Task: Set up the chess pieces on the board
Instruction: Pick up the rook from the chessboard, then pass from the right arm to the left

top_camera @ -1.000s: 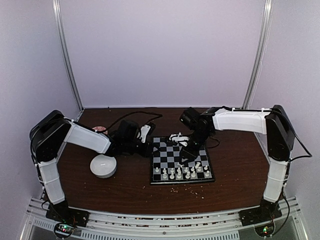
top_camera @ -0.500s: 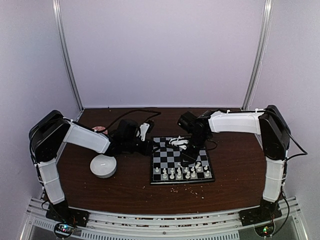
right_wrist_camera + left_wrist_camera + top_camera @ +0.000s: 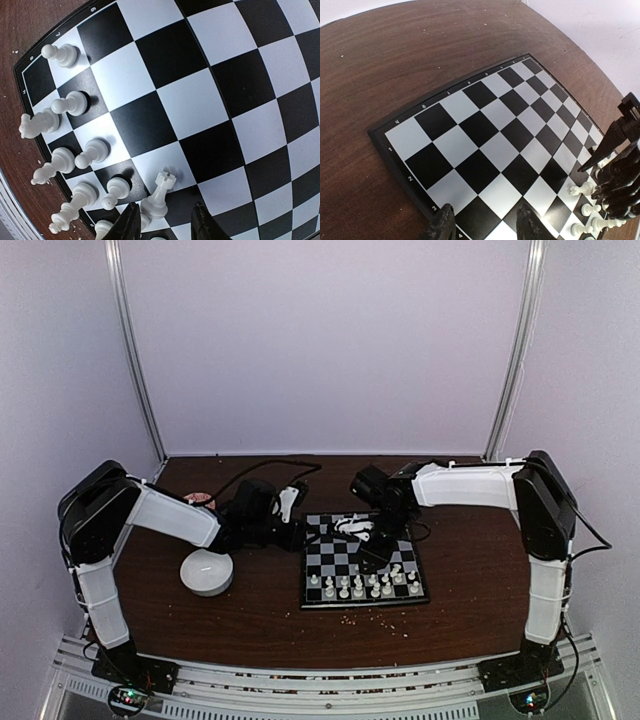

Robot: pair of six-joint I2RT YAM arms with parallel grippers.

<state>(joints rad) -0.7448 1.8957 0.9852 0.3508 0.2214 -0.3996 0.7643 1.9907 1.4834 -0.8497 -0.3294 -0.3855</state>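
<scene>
Right gripper (image 3: 164, 214): jaws parted, empty; white rook (image 3: 161, 192) standing just at its 9 o'clock. Left gripper (image 3: 485, 222): parted, empty, at the board (image 3: 345, 550), 10 o'clock corner. Chess pieces (image 3: 365, 585) line its 6 o'clock edge.

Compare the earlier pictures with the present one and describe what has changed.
The right end effector shifted slightly downward above the board, its forearm swinging along; nothing was visibly grasped or released. The left end effector, the white bowl and the chess pieces on the near rows stayed put.
</scene>
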